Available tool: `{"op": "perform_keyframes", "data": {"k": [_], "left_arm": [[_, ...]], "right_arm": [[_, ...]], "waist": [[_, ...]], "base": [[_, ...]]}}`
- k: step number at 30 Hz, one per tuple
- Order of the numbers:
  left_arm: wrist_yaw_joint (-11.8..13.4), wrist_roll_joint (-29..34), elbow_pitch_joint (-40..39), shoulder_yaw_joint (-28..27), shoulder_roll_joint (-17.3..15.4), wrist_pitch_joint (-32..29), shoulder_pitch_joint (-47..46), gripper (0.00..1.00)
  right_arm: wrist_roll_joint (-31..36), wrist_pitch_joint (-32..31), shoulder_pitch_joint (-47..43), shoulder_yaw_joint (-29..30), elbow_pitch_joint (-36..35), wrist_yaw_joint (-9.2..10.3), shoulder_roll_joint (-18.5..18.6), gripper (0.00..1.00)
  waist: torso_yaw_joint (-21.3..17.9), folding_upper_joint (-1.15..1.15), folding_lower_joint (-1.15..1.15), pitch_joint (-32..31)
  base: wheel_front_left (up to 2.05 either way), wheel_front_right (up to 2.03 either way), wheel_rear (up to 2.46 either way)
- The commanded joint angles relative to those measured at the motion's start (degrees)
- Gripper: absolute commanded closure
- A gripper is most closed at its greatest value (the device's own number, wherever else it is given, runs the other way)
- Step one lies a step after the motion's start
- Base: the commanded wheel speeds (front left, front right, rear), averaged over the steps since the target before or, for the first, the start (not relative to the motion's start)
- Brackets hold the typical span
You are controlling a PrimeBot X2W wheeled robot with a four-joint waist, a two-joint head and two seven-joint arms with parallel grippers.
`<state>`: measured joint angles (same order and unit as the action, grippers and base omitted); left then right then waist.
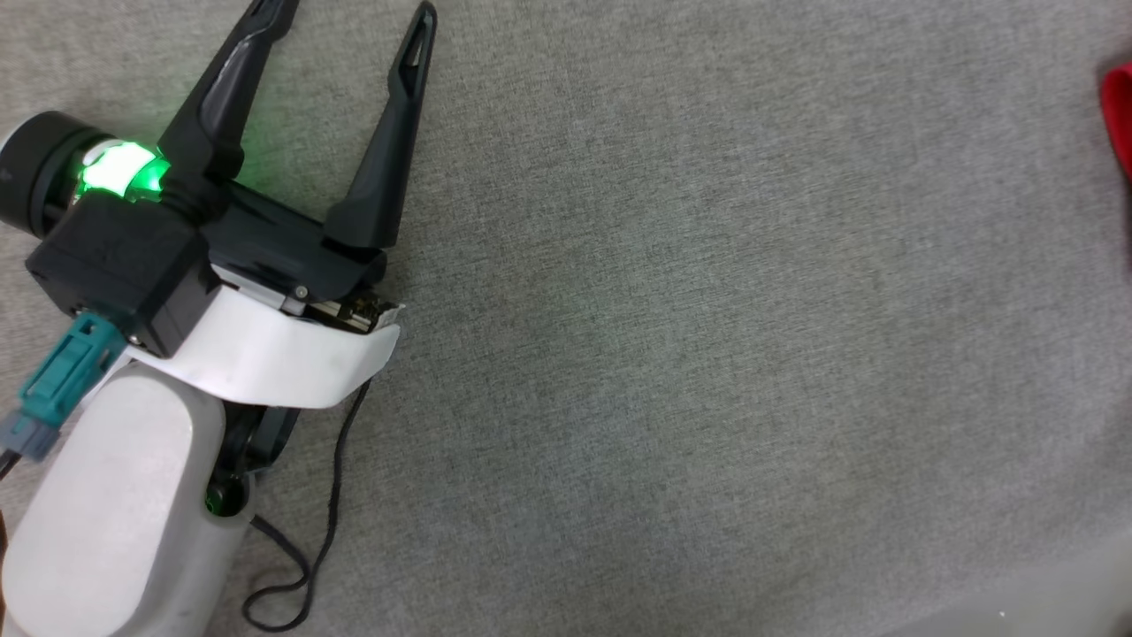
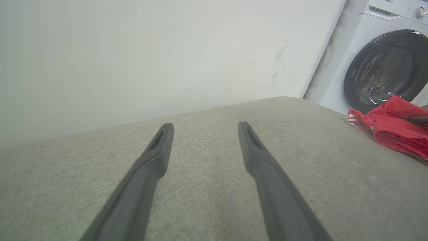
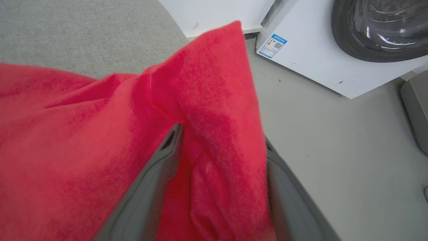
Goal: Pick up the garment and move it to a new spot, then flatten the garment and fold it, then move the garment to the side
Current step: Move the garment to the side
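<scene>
Fabric of a grey weave covers the worktop (image 1: 707, 354), and the left pincer (image 1: 349, 22) hangs over its left part with its two dark fingers spread wide and nothing between them. The garment (image 1: 1119, 115) shows as a red sliver at the far right edge of the head view, well apart from that pincer. From the left wrist it lies crumpled near the worktop's rounded edge, a bit of red-and-white striped trim showing, with a white washing machine (image 2: 384, 67) behind it. The right pincer (image 3: 222, 140) has its fingers well apart; red cloth lies between them and drapes over one finger, rising in a peak above the pale floor (image 3: 334, 150).
</scene>
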<state>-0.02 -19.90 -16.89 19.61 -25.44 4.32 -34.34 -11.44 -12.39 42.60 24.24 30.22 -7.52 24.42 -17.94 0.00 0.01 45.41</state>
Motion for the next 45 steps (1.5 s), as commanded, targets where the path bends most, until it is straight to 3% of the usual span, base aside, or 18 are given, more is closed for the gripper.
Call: {"op": "perform_keyframes", "data": {"k": [1, 8, 14, 18, 24, 34, 45], "left_arm": [[0.0, 0.1, 1.0, -0.1, -0.4, 0.4, 0.6, 0.0], [1.1, -1.7, 4.4, 0.1, 1.6, 3.5, 4.5, 0.0], [2.5, -4.0, 8.8, 0.0, 3.7, 6.4, 9.9, 0.0], [3.4, -5.7, 11.5, -0.3, 5.2, 7.7, 13.9, 0.0], [5.1, -8.6, 14.6, -1.4, 7.0, 8.8, 20.2, 0.0], [7.6, -11.0, 17.6, -4.3, 6.9, 9.8, 29.2, 0.0], [9.3, -11.6, 19.3, -4.6, 5.0, 8.6, 36.4, 0.0]], "right_arm": [[0.5, 1.1, 0.8, 0.5, 0.3, 0.06, 0.3, 0.0], [3.0, 11.5, -0.8, 0.2, 3.8, 0.06, 0.7, 0.0], [1.4, 16.0, -6.7, -4.8, 3.0, 0.06, 1.0, 0.0], [0.0, 17.8, -12.2, -8.2, 0.8, 0.06, -0.7, 0.0], [-1.2, 17.3, -20.9, -12.3, -5.1, 0.06, -5.3, 0.0], [0.0, 13.1, -32.4, -19.6, -17.0, 0.06, -14.3, 0.0], [2.2, 9.4, -46.0, -22.0, -32.9, 0.06, -18.7, 0.0]], "waist": [[0.2, 0.0, -0.01, -0.6], [1.3, 0.0, -0.01, -8.7], [3.6, 0.0, -0.01, -17.8], [6.0, 0.0, -0.01, -24.0], [10.5, 0.0, -0.01, -31.4], [16.6, 0.0, -0.01, -40.6], [17.3, 0.0, -0.01, -46.9]], "base": [[0.0, 0.0, 0.0], [0.0, 0.0, 0.0], [0.0, 0.0, 0.0], [0.0, 0.0, 0.0], [0.0, 0.0, 0.0], [0.0, 0.0, 0.0], [0.0, 0.0, 0.0]]}}
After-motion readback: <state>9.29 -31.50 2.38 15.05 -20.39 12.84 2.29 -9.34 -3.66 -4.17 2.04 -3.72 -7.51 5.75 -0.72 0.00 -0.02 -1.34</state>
